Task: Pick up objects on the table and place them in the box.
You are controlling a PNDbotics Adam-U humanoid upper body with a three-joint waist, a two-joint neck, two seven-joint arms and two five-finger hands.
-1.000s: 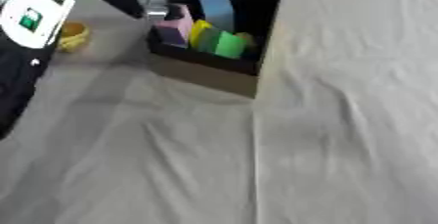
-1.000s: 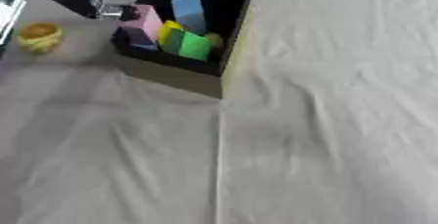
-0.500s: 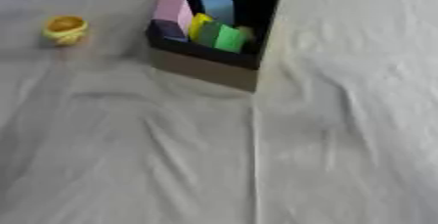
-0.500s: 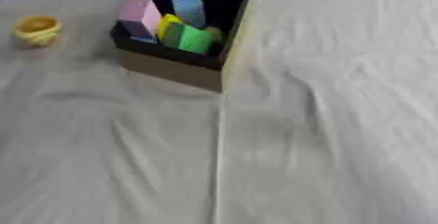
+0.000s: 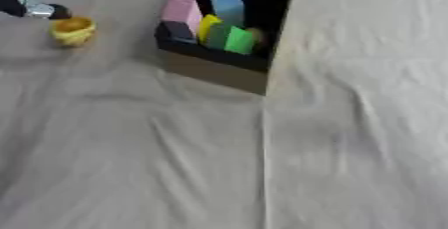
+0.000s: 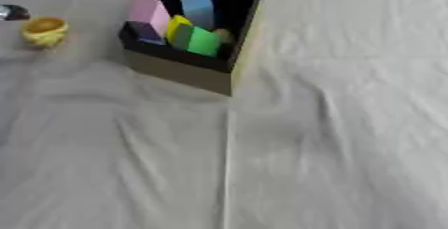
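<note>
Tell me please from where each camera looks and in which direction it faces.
Left eye view: sits in the head, looks down at the cloth-covered table; the left hand shows partly at the upper left, near the yellow object.
Right eye view: same head, slightly to the right; only a sliver of that hand shows at the left edge.
Both share the box holding coloured blocks.

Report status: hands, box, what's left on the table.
Left hand at far left beside yellow object, fingers unclear. Right hand unseen. Box holds coloured blocks. Path clear.
</note>
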